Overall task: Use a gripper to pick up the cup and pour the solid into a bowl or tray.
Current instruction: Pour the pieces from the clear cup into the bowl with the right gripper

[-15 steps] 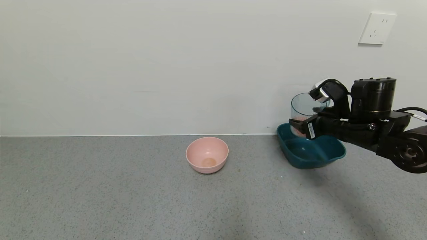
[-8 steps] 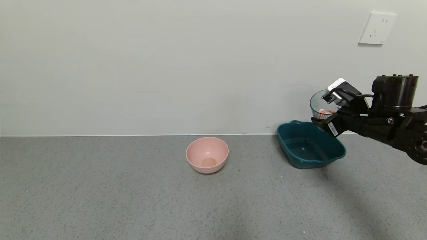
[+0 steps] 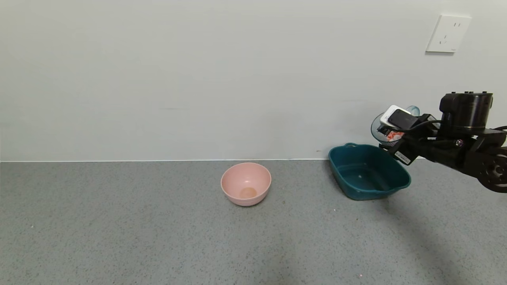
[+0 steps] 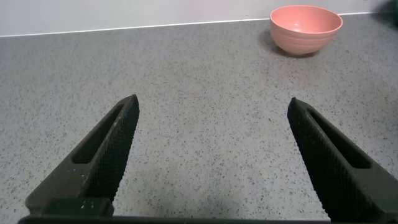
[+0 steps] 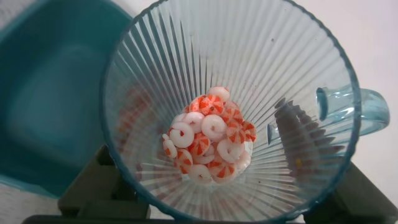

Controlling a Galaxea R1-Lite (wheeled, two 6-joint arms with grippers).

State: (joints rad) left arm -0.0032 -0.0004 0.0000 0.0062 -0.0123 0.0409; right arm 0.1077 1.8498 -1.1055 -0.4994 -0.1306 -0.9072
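Grey speckled counter (image 3: 158,237), white wall behind. Right gripper (image 3: 390,136) is clamping the cup (image 5: 230,112) above the basin's (image 3: 348,180) right rim, tilting it toward the basin so the solid (image 5: 208,140) can slide out. Left gripper (image 4: 211,155) is idling, fingers apart, facing the pink bowl (image 4: 305,28).

The cup (image 5: 230,109) is translucent pale teal-blue, ribbed with fine lines that fan out from its base. Inside lie the solid pieces (image 5: 208,140), small rings in red-orange and white (some striped in both). The basin (image 3: 392,174) is dark teal, plain. The bowl (image 3: 246,183) is soft pink with a tan patch at its bottom. The desk (image 3: 138,229) is speckled grey. The right gripper (image 3: 390,136) is black with a white-grey piece; the left gripper (image 4: 214,162) is black.
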